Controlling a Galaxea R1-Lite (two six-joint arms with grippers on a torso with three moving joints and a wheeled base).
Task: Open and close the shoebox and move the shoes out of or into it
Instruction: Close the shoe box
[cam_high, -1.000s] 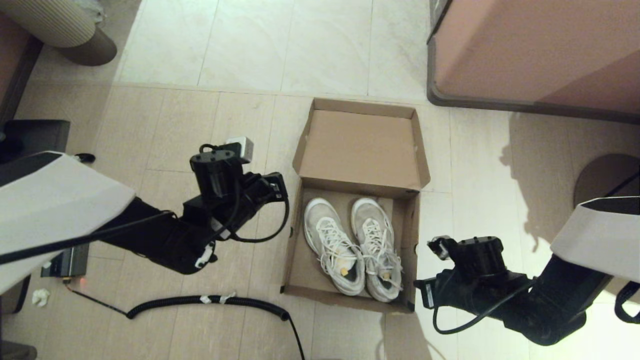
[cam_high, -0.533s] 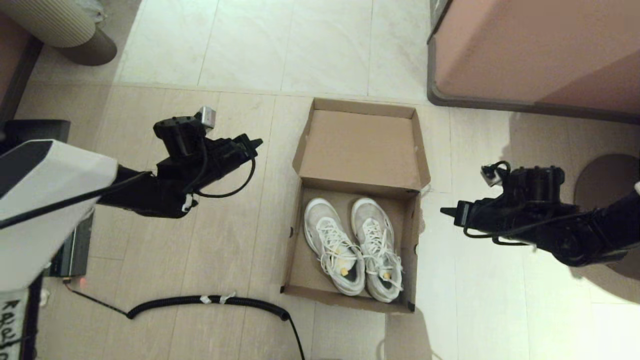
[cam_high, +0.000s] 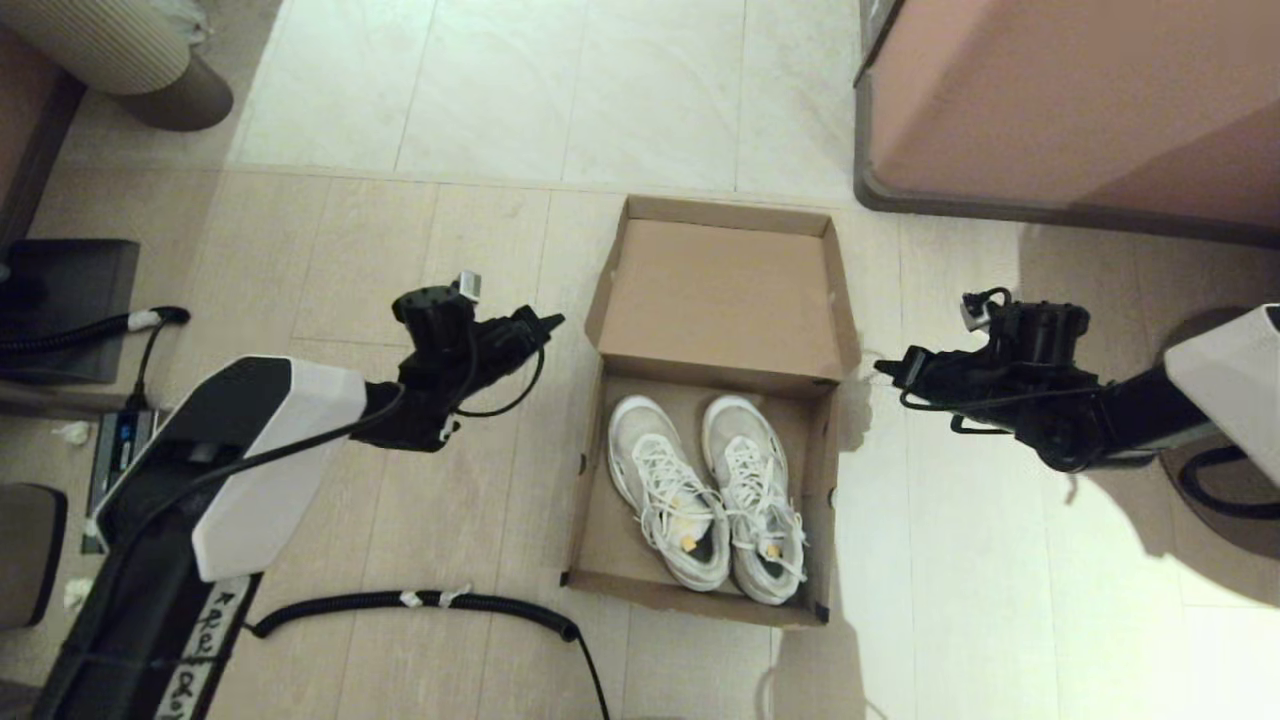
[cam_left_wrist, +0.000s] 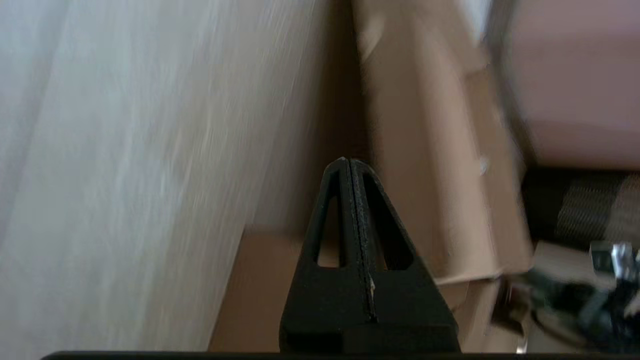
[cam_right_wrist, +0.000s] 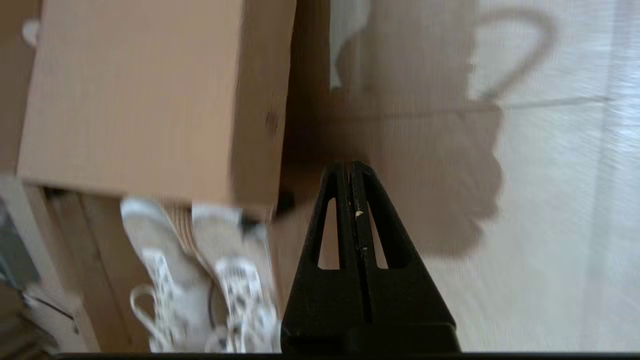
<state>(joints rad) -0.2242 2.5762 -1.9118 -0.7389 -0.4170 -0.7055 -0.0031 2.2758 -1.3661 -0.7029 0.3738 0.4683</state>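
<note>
The brown cardboard shoebox (cam_high: 590, 500) lies on the floor with its hinged lid (cam_high: 722, 295) flipped back and lying open. Both white lace-up sneakers (cam_high: 705, 485) rest side by side inside it, heels toward me; they also show in the right wrist view (cam_right_wrist: 200, 270). My left gripper (cam_high: 553, 321) hovers just left of the lid's hinge corner, shut and empty (cam_left_wrist: 348, 161). My right gripper (cam_high: 882, 367) hovers just right of the opposite hinge corner, also shut and empty (cam_right_wrist: 346, 163). Neither touches the box that I can see.
A large pinkish-brown furniture block (cam_high: 1070, 110) stands at the back right. A black coiled cable (cam_high: 420, 601) runs across the floor in front of the box at the left. A dark mat and device (cam_high: 60, 300) lie at the far left.
Both arms came down and moved inward. Both grippers now point at the lid's hinge line from either side. Box and shoes have not moved.
</note>
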